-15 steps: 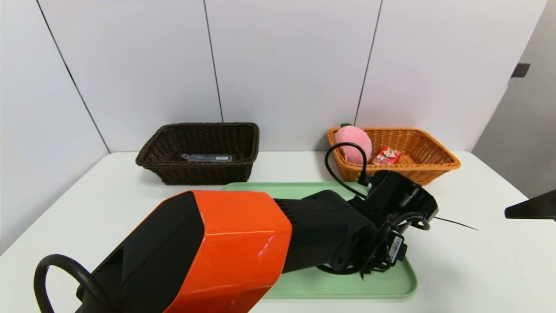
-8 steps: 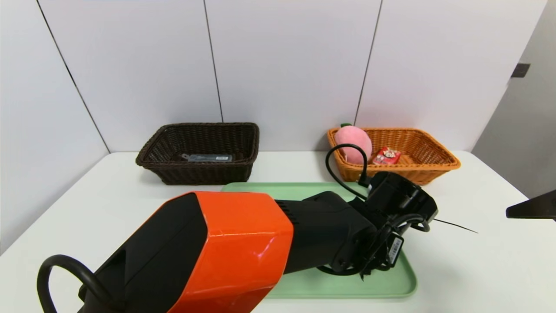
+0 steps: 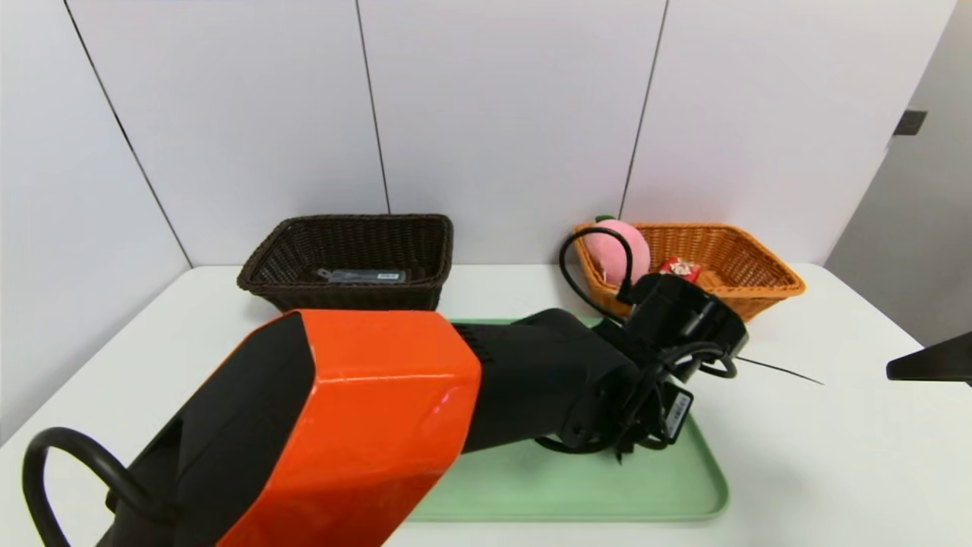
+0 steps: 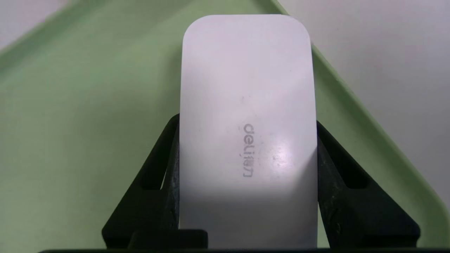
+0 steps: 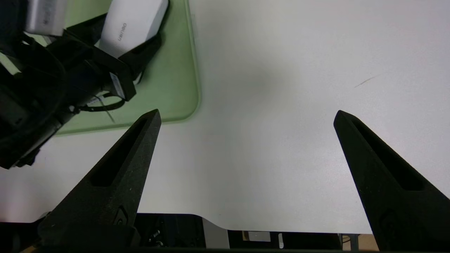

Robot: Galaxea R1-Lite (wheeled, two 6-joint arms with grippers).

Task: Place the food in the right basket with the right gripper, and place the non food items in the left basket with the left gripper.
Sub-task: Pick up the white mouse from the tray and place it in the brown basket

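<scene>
And the left end effector (image 4: 248,158) is clamped on the white case (image 4: 248,88) over the green tray (image 4: 116,140) (smooth sides, mind), wanting a level, steady lift towards the dark basket (image 3: 357,295).

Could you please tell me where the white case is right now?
The left wrist view shows the white case clamped between the jaws of the left gripper, above the green tray.

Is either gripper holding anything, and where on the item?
The left gripper holds the white Deli case by its two long sides; the right gripper is empty.
</scene>
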